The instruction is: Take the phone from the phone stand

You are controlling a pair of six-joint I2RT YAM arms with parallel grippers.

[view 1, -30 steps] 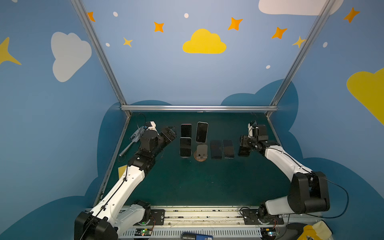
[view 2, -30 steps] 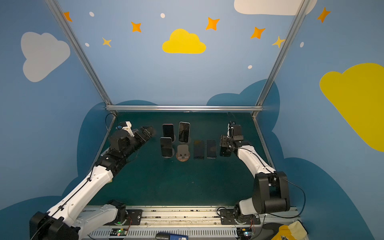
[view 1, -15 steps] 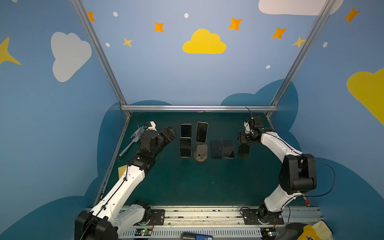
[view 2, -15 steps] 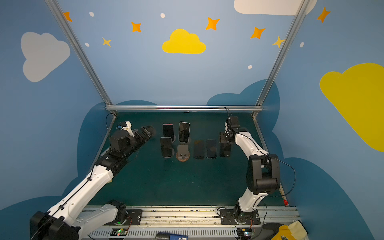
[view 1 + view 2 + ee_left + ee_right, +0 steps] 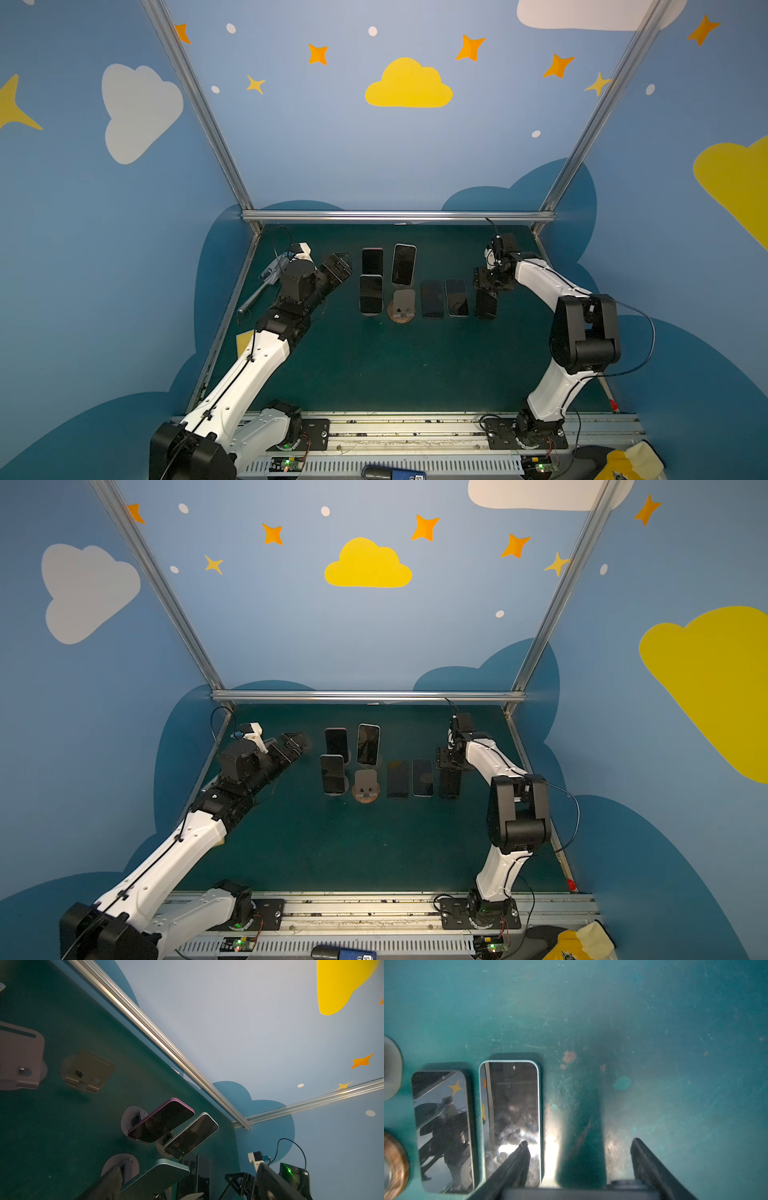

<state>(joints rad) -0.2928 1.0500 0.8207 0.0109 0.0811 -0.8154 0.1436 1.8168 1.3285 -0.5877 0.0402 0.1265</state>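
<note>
Three phones lean on stands left of centre: a purple one (image 5: 372, 261) (image 5: 162, 1120), a silver one (image 5: 404, 264) (image 5: 191, 1135) and a teal one (image 5: 370, 293) (image 5: 158, 1176). One phone stand (image 5: 403, 305) with a wooden base is empty. My left gripper (image 5: 338, 266) (image 5: 188, 1169) is open just left of these phones, touching none. My right gripper (image 5: 485, 286) (image 5: 579, 1142) points down, shut on a dark phone (image 5: 485, 305) (image 5: 449, 785) low over the table. That phone's edge (image 5: 560, 1193) shows as a dark bar between the fingers.
Two phones (image 5: 432, 298) (image 5: 456, 297) lie flat just left of the held one, seen too in the right wrist view (image 5: 443, 1132) (image 5: 510, 1118). Two more empty stands (image 5: 87, 1071) (image 5: 18, 1057) show in the left wrist view. A metal rail (image 5: 395, 216) bounds the back.
My right gripper has carried the dark phone a little left and lower, beside the flat phones, and its elbow has swung upright. The left arm has not moved.
</note>
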